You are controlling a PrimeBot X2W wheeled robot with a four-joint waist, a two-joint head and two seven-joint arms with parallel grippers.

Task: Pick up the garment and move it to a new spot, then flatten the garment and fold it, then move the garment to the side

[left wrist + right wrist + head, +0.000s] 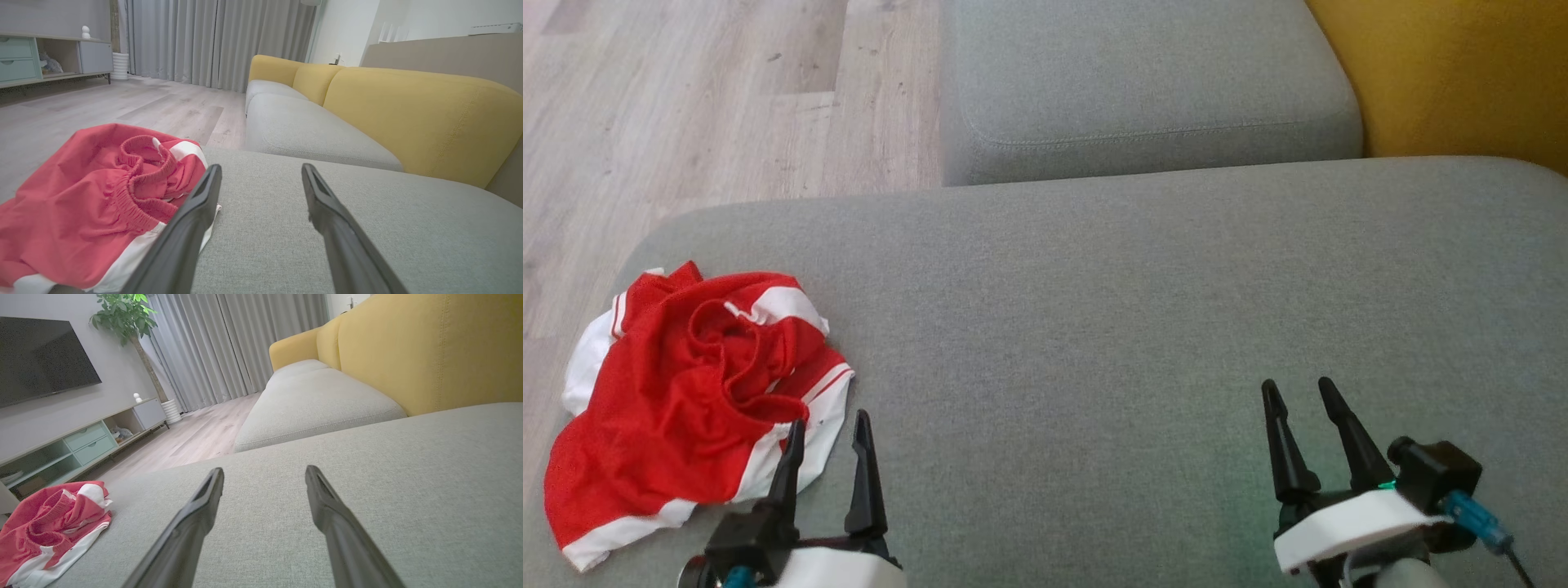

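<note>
Since the crumpled red mesh garment with white trim (694, 392) lies bunched at the left end of the broad grey fabric cushion (1135, 327), my left claw (829, 420) is plainly the nearer one. It hangs spread and empty at the heap's near right corner, one finger over the garment's edge; whether it touches the cloth I cannot tell. The heap's long axis runs from the cushion's far left to its near left edge, so it lies ahead and leftward of that claw. My right claw (1296, 382), likewise spread and empty, sits well apart toward the cushion's right end.
</note>
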